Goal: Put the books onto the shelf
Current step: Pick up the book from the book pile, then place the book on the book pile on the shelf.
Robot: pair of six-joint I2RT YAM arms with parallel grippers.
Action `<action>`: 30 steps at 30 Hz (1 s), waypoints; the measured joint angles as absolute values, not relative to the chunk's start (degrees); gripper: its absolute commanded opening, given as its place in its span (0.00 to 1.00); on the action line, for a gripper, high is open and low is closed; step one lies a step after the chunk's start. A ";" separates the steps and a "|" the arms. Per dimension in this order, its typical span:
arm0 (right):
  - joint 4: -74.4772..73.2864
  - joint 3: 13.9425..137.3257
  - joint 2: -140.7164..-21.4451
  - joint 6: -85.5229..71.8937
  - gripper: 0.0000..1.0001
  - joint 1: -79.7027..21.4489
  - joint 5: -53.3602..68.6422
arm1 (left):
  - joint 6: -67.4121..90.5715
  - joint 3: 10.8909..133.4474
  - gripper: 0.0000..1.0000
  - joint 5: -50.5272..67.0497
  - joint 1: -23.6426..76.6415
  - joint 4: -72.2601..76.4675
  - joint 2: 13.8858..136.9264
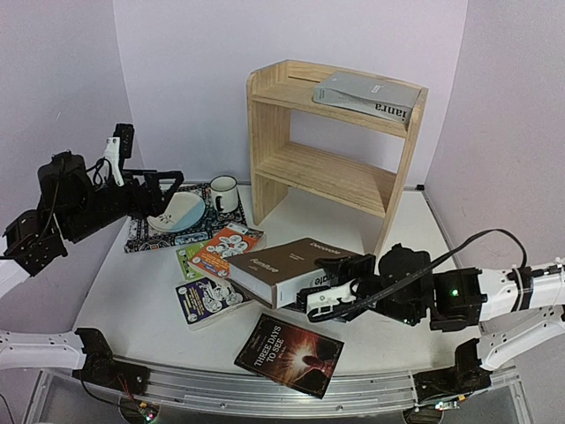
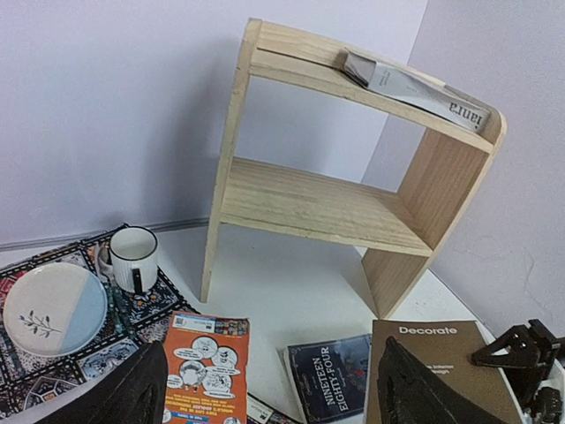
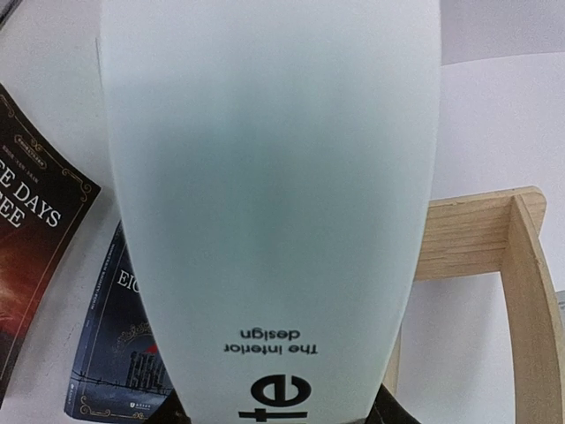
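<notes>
Books first: thick brown "Decorate" (image 1: 282, 265) lies near the middle of the tabletop (image 1: 132, 300), at 6 o'clock of the shelf (image 1: 327, 172), and seems tipped up at its right end. It looks the heaviest of the 7, stiff-boarded with a smooth cover. I'd judge a hold on 1 end lets it sag or slip, so a deep bite across its thickness near the spine seems safer.

The right pincer (image 1: 340, 290) is clamped on that book's right end, and the pale cover fills its wrist view. Grey "ianra" (image 1: 366, 95) already lies flat on the shelf's top tier.

The orange paperback (image 1: 225, 250), green paperback (image 1: 187, 259) and purple paperback (image 1: 210, 299) lie at 9 o'clock of "Decorate", thin and probably floppy. "Three Days to See" (image 1: 290, 353) is at 6 o'clock, and "Nineteen Eighty-Four" (image 2: 328, 384) is just beside "Decorate".

The left pincer (image 2: 272, 371) hangs wide and empty at 10 o'clock, near the placemat (image 1: 141, 234) with its plate (image 1: 177, 212) and mug (image 1: 222, 193).
</notes>
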State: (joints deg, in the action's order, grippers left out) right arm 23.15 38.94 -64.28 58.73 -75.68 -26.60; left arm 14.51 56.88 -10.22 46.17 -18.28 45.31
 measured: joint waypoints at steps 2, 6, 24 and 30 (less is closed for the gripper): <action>21.42 41.53 -64.05 58.30 0.40 -75.68 -25.85 | 14.32 56.89 0.85 -12.24 46.17 -18.68 43.96; 19.69 47.20 -63.99 58.36 0.40 -75.68 -24.42 | 14.31 56.86 0.85 -16.05 46.17 -19.41 40.88; 17.13 72.98 -71.45 70.84 0.37 -75.68 -20.57 | 15.23 54.11 0.87 -22.74 46.17 -21.25 35.07; 16.56 79.53 -74.22 75.42 0.37 -75.67 -20.47 | 16.47 53.51 0.87 -22.20 46.17 -21.85 35.96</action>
